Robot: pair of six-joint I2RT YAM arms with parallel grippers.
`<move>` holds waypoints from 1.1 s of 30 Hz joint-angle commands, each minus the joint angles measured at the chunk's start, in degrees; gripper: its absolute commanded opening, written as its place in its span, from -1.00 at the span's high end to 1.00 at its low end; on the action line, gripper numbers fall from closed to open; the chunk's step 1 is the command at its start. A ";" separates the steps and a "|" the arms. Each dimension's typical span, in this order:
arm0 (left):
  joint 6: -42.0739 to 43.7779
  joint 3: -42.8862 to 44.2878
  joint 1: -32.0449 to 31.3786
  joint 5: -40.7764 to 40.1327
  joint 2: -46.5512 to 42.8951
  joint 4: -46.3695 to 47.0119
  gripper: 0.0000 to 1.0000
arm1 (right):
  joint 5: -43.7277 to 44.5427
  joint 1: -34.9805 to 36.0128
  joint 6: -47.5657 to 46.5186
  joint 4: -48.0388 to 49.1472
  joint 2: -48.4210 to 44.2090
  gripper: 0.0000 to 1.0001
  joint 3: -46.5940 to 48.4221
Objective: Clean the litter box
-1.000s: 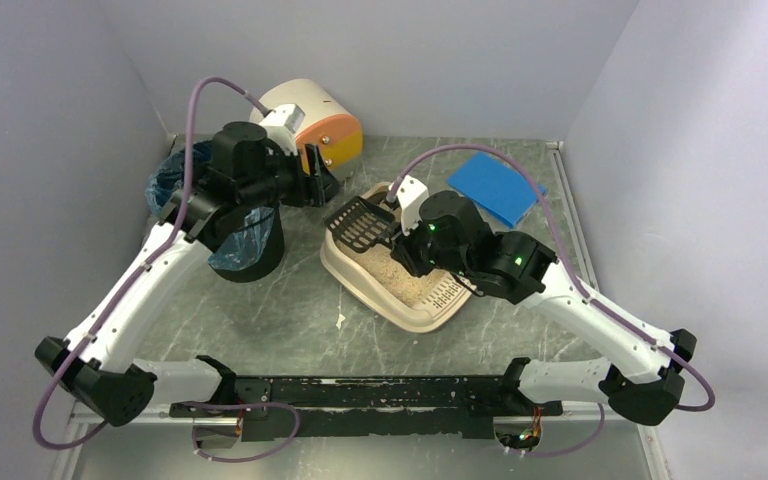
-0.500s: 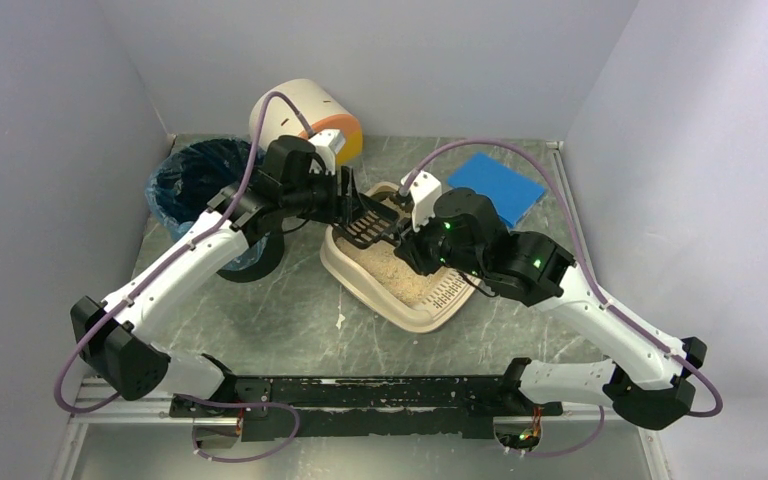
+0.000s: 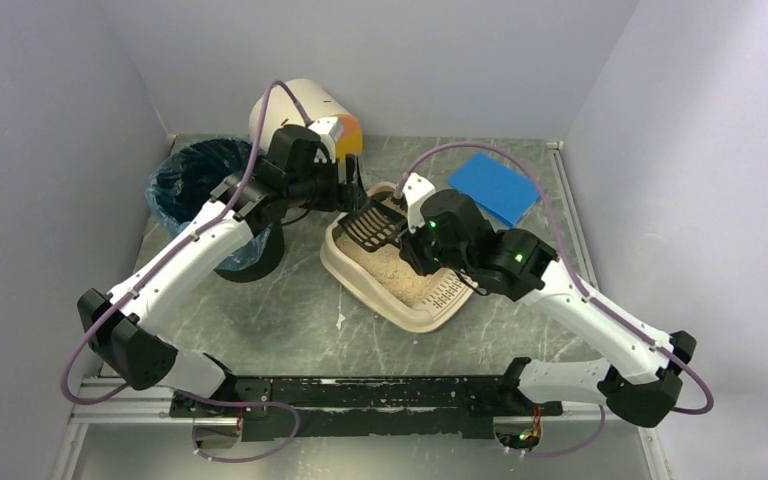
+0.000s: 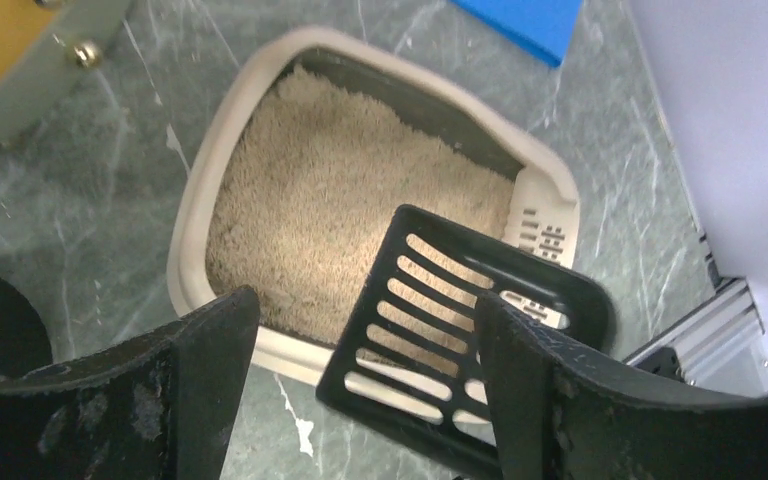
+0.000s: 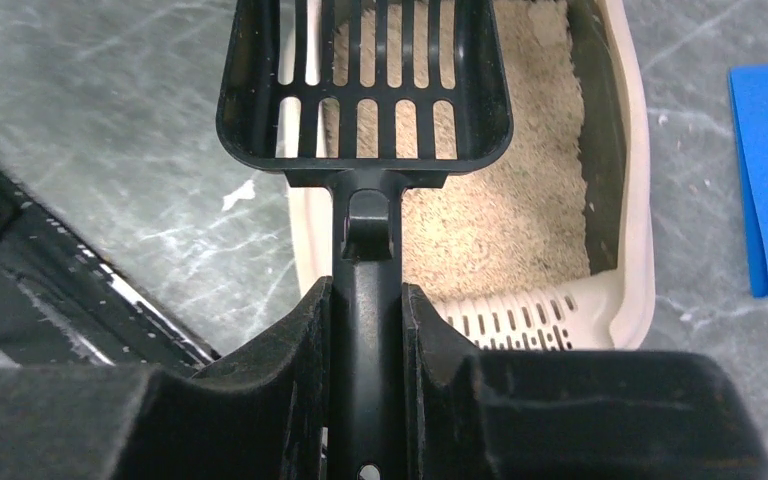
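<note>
The beige litter box with tan litter lies at the table's middle; it also shows in the left wrist view and the right wrist view. My right gripper is shut on the handle of a black slotted scoop. It holds the empty scoop just above the box's far left end. My left gripper is open and empty, hovering right beside and above the scoop. It touches nothing.
A black round bin with a blue liner stands left of the box. A white cylindrical drawer unit with an orange front is at the back. A blue pad lies at the back right. A black rail runs along the near edge.
My left arm has moved a little right and down to the far left end of the litter box, next to the scoop. The right gripper has held the scoop almost still.
</note>
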 commanded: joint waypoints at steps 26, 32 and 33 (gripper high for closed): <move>0.32 6.74 7.33 2.74 22.36 7.22 -0.28 | -0.72 -18.53 4.45 16.70 28.10 1.00 -5.78; 0.41 3.65 7.26 1.75 23.96 9.63 -0.29 | 4.66 -18.68 5.21 20.47 31.82 1.00 -6.94; 0.52 3.49 7.26 1.65 24.39 9.48 -0.30 | 4.09 -18.64 5.49 21.45 32.15 1.00 -7.27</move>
